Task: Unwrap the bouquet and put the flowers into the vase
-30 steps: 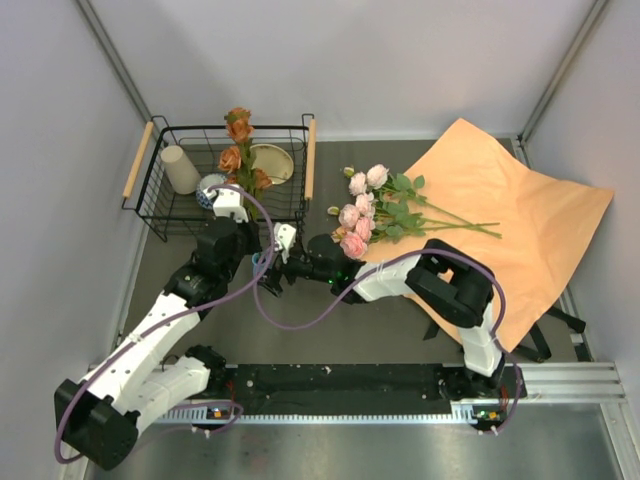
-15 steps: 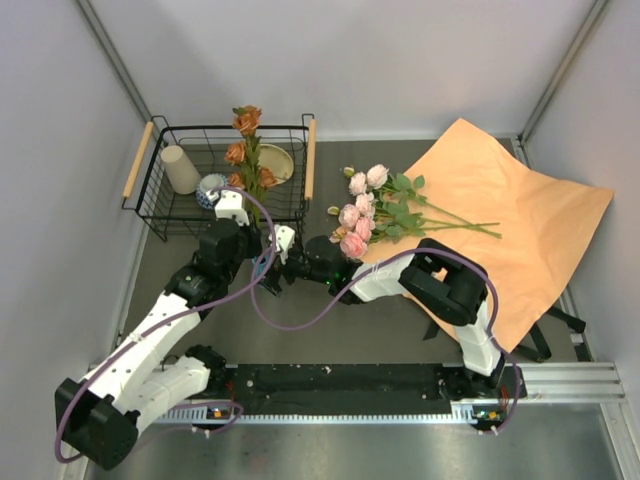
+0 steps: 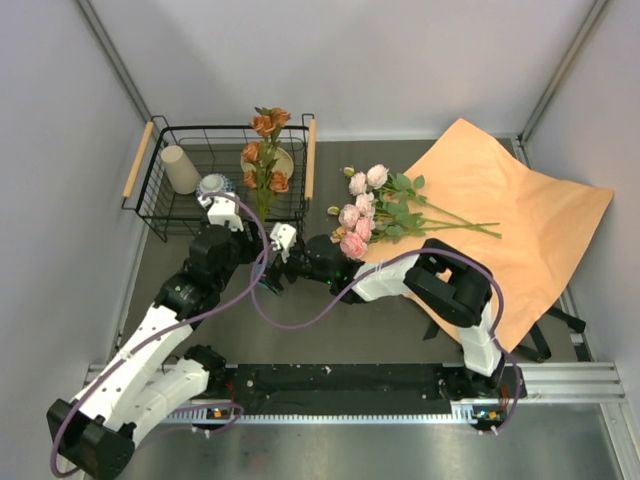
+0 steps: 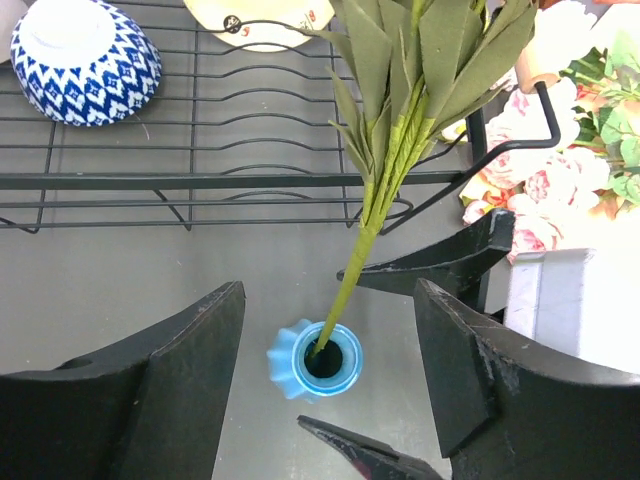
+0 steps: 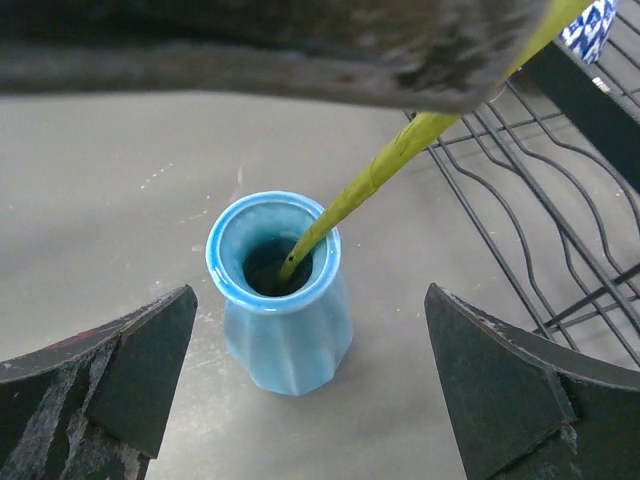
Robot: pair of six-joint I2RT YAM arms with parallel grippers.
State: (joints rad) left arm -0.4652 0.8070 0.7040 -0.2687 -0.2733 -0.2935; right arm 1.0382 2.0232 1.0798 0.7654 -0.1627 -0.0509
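Tilting toward the wire basket point(image 3: 228, 127), one rose stem point(image 4: 390, 150) sits in the teal vase point(image 5: 280, 295) just in front of it. Both claws gape wide and hold nothing: the left gripper point(image 4: 325, 345) straddles the stem, the right gripper point(image 5: 305, 330) flanks the vase. Basket's got one cup point(image 3: 180, 168), one bowl point(image 4: 85, 60) and one plate point(image 4: 270, 12); the pink flowers point(image 3: 365, 215) lie half on the paper point(image 3: 520, 230).

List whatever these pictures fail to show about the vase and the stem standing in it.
1. Top view: small teal-blue ribbed ceramic vase almost wholly hidden under the arms' black wrists.
2. Left wrist view: long green stem shows, but its rust-orange blooms are cut off by the top edge.
3. Both wrist views: the stem's foot is lost in the vase's dark interior.
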